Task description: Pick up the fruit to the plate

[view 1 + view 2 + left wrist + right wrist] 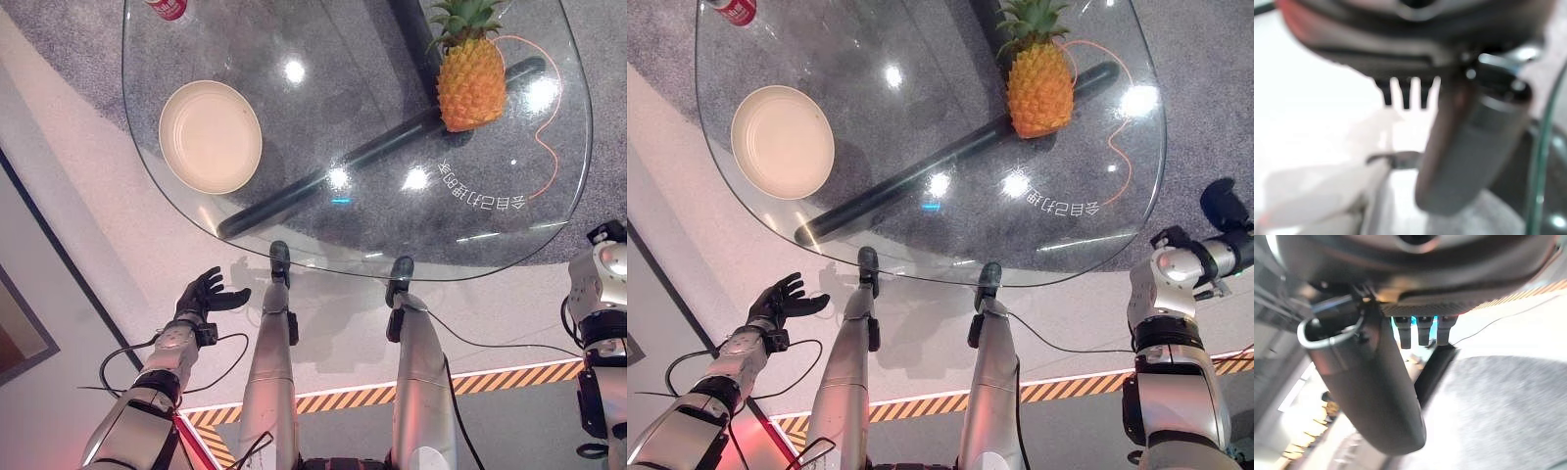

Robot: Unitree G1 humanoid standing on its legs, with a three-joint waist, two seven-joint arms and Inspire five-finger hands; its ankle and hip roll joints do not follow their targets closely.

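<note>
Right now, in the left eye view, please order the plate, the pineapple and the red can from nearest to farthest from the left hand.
Measured from the left hand, below the table's near edge:
1. Plate, on the glass table's left side.
2. Red can, at the far left edge.
3. Pineapple, far right side.

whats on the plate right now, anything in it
Nothing: the plate shows a bare cream inside, all uncovered. It sits on the glass table; the pineapple stands apart, on the table's other side.
</note>
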